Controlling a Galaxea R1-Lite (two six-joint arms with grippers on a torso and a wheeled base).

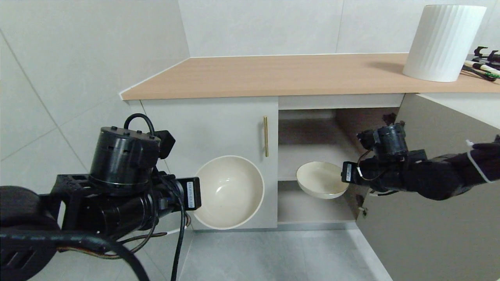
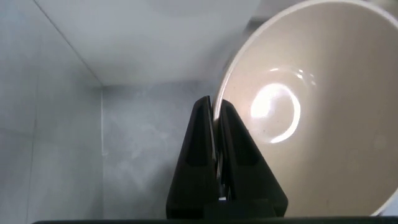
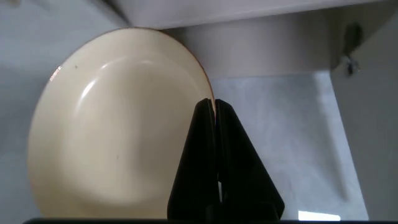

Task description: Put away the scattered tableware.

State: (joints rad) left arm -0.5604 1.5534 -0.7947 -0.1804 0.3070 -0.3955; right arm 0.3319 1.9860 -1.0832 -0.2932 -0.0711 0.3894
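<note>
Left pincer (image 1: 194, 194), right pincer (image 1: 345, 173): two bowls (image 1: 228, 191) (image 1: 321, 178)

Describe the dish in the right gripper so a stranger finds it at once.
Under the wooden countertop, the cabinet is open on the right. There the right gripper holds a cream dish by its rim, smaller and shallower than the deep bowl before the closed door.

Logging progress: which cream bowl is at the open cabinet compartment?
The smaller bowl, in the right pincer; the larger bowl, in the left pincer, faces the closed door.
</note>
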